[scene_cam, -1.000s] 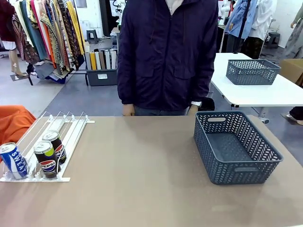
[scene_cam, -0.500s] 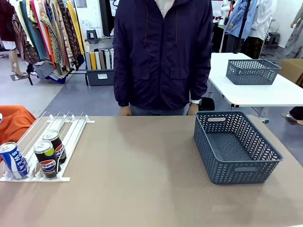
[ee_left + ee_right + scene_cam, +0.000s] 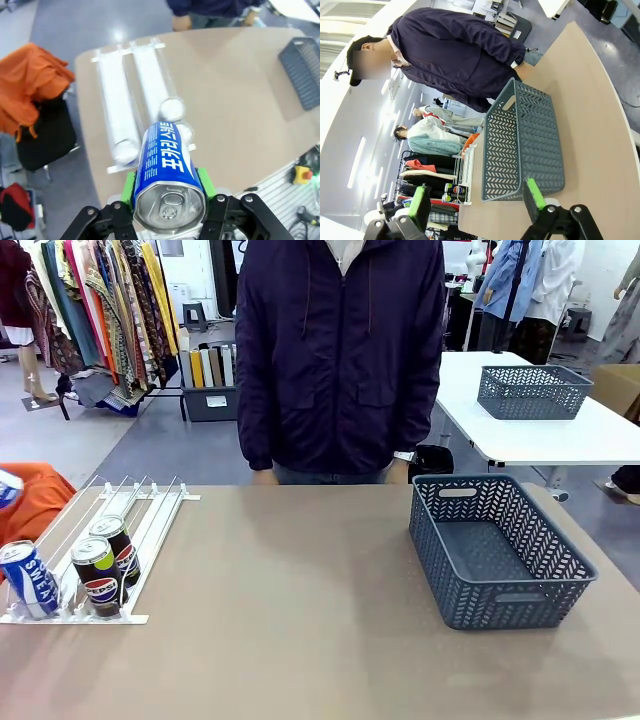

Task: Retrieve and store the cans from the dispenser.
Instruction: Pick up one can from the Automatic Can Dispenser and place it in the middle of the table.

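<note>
My left gripper (image 3: 168, 185) is shut on a blue-and-white Pocari Sweat can (image 3: 167, 167), its green pads (image 3: 130, 186) pressed to both sides. I hold it high above the white dispenser (image 3: 116, 105). A sliver of this can (image 3: 6, 488) shows at the far left of the front view. In the dispenser (image 3: 150, 530), a blue can (image 3: 27, 580) stands at the front of the left lane. Two black Pepsi cans (image 3: 97, 575) (image 3: 117, 544) stand in the right lane. My right gripper (image 3: 479, 197) is open and holds nothing, near the grey basket (image 3: 520, 145).
The dark grey lattice basket (image 3: 500, 550) sits on the right of the tan table with nothing in it. A person in a dark jacket (image 3: 340, 350) stands at the far edge. Orange cloth (image 3: 30, 495) lies beside the table's left end.
A bit of the held blue can has come into the front view at the far left edge. The person has shifted slightly left. The dispenser's cans have not moved.
</note>
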`<state>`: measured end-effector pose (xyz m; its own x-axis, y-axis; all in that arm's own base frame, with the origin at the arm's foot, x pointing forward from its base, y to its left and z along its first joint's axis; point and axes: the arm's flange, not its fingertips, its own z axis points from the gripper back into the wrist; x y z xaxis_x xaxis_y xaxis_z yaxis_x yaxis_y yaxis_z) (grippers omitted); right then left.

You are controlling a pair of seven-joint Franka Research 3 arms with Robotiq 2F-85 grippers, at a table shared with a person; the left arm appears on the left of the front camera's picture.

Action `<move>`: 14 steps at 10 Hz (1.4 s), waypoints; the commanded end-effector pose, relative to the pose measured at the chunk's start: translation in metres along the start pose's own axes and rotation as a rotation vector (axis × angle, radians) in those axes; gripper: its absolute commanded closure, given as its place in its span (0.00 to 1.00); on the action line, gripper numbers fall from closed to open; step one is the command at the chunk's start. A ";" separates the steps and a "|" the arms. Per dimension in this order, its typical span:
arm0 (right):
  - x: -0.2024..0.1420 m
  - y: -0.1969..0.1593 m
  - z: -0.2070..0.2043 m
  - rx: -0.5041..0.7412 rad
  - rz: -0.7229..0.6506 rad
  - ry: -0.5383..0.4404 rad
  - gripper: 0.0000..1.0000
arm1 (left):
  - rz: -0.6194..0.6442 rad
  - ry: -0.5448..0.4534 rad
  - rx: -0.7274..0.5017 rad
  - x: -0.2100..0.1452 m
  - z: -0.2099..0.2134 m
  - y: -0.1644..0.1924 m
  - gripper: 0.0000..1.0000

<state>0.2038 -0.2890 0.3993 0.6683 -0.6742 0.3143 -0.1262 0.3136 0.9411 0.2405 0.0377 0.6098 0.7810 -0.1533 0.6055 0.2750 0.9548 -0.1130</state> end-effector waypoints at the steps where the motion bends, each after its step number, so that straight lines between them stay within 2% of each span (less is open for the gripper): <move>1: 0.004 0.002 -0.002 0.016 0.026 -0.021 0.00 | -0.130 0.007 -0.091 0.023 -0.038 -0.069 1.00; 2: 0.004 0.002 -0.002 0.016 0.026 -0.021 0.00 | -0.240 0.054 -0.149 0.034 -0.058 -0.112 1.00; 3: 0.004 0.002 -0.002 0.016 0.026 -0.021 0.00 | -0.349 0.109 -0.152 0.039 -0.085 -0.161 1.00; 5: 0.004 0.002 -0.002 0.016 0.026 -0.021 0.00 | -0.562 0.232 -0.175 0.023 -0.154 -0.260 1.00; 7: 0.004 0.002 -0.002 0.016 0.026 -0.021 0.00 | -0.634 0.219 -0.136 0.003 -0.223 -0.329 1.00; 8: 0.004 0.002 -0.002 0.016 0.026 -0.021 0.00 | -0.683 0.246 -0.135 0.001 -0.250 -0.358 1.00; 10: 0.004 0.002 -0.002 0.016 0.026 -0.021 0.00 | -0.715 0.274 -0.119 0.006 -0.288 -0.386 1.00; 11: 0.004 0.002 -0.002 0.016 0.026 -0.021 0.00 | -0.703 0.310 -0.127 0.009 -0.304 -0.389 1.00; 14: 0.004 0.002 -0.002 0.016 0.026 -0.021 0.00 | -0.674 0.329 0.014 0.010 -0.342 -0.381 1.00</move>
<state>0.2034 -0.2894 0.3994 0.6676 -0.6749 0.3142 -0.1260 0.3135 0.9412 0.3351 -0.3995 0.3886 0.5397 -0.7928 0.2833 0.7886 0.5939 0.1596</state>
